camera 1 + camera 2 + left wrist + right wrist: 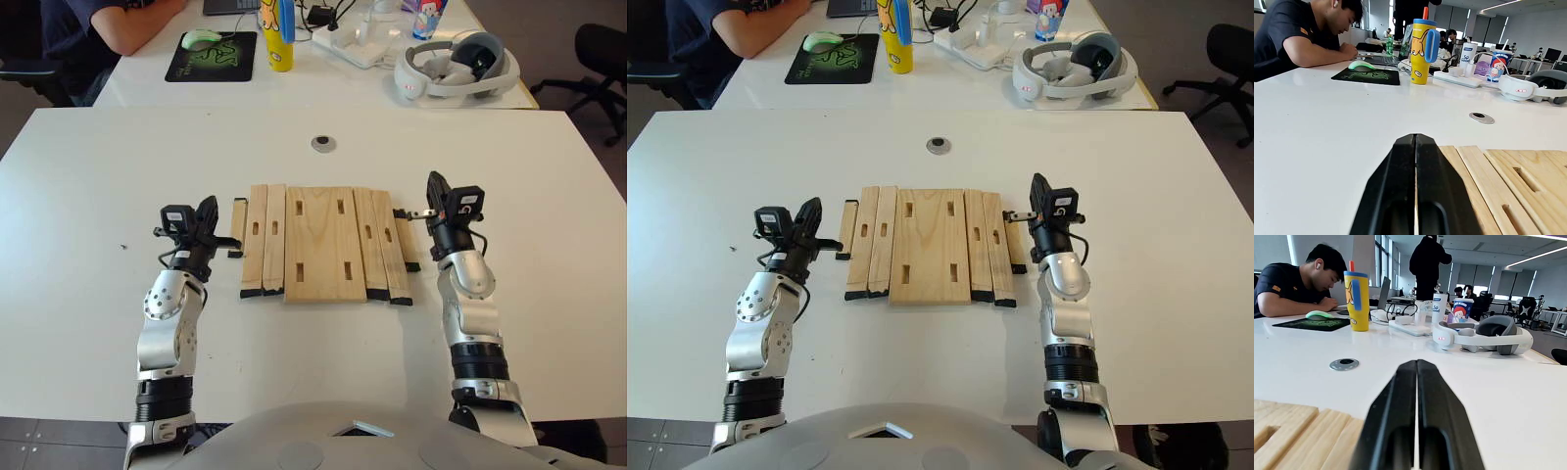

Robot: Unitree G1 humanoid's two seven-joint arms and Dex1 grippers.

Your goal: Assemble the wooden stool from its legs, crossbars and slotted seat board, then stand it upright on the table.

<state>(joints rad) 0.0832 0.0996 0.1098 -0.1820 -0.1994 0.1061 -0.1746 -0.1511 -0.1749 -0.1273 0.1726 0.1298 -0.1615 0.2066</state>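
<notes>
The stool lies unassembled, flat mid-table [98, 196]: a pale, grainy seat board [319, 245] with four rectangular slots, two slotted legs [265, 240] on its left and two more [380, 245] on its right, black-capped at the near ends. A short crossbar [238, 227] lies at each outer edge. The left gripper [206, 215] rests just beside the left crossbar and the right gripper [435, 191] near the other, both with fingers pressed together on nothing. A yellow tumbler [277, 34] stands on the far desk, contents hidden

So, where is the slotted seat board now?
In the head views the slotted seat board lies flat at the centre of the white table, between two groups of wooden slats, the round grommet beyond it.
</notes>
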